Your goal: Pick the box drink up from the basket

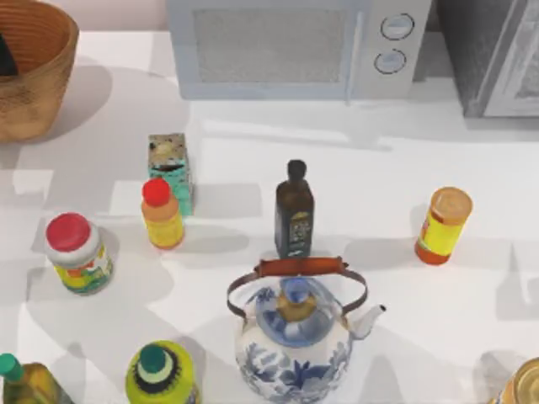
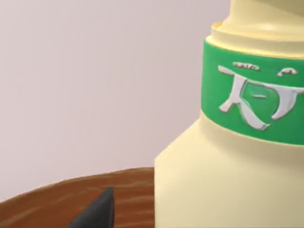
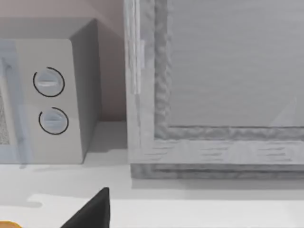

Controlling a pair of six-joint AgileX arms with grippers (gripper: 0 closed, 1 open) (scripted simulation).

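The basket [image 1: 29, 80], round and tan-brown, stands at the table's far left corner in the top view, cut off by the picture's edge. A dark shape [image 1: 5, 59] sits inside it. In the left wrist view a pale yellow box drink [image 2: 228, 180] with a green band looms very close above a brown woven surface [image 2: 57, 199]. A dark part of my left gripper [image 2: 97, 213] shows beside the carton. A dark part of my right gripper [image 3: 92, 211] hangs over the table, facing the microwave and a grey cabinet.
A microwave [image 1: 295, 46] and grey cabinet [image 1: 497, 59] line the back. On the table stand a teal carton [image 1: 171, 168], a red-capped orange bottle [image 1: 162, 215], a dark bottle [image 1: 294, 210], a blue-and-white kettle [image 1: 295, 341], an orange can [image 1: 444, 225] and a red-lidded jar [image 1: 77, 252].
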